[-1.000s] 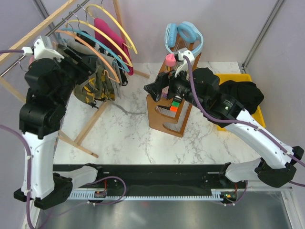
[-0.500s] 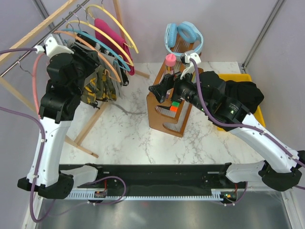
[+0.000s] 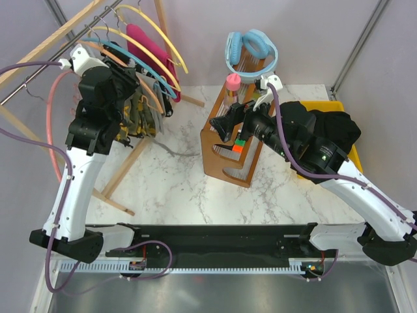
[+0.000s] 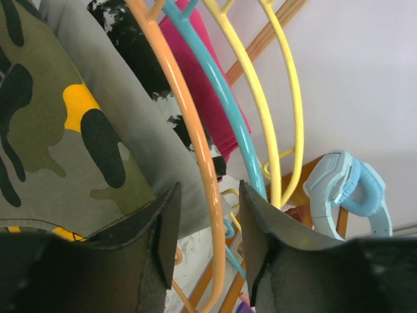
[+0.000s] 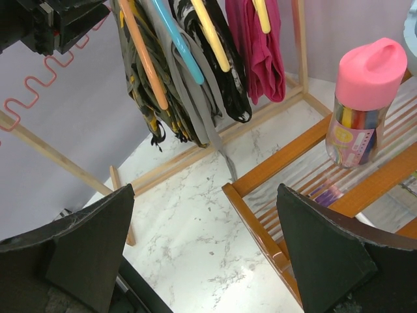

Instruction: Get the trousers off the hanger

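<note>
Done: The black trousers [image 3: 339, 128] are seen lying in the yellow bin [image 3: 354, 155] on the right, off any hanger. That half is judged to be finished.
Left to do: The camouflage trousers [image 4: 58, 150] are hung among the hangers on the wooden rail [image 3: 49, 42], just beside the orange hanger [image 4: 195, 169]. They have not been pulled off yet.
Left gripper [image 4: 208, 190]: Its two fingers are held apart, with the orange hanger in the gap. No squeeze is seen and nothing is held.
Right gripper [image 5: 203, 190]: It is spread wide and nothing is held in it. It is seen above the wooden shelf [image 3: 225, 156], well apart from the rail.
Tight spots: The hangers are packed close. A blue hanger [image 4: 221, 111] and yellow hangers [image 4: 273, 98] are just beside the orange one. A grey garment [image 4: 130, 130] is pressed against the camouflage trousers. The wrong thing could be snagged.
Open room: Bare table [image 3: 182, 189] is seen between the rail and the shelf. It is judged that the trousers could be drawn out that way.
</note>
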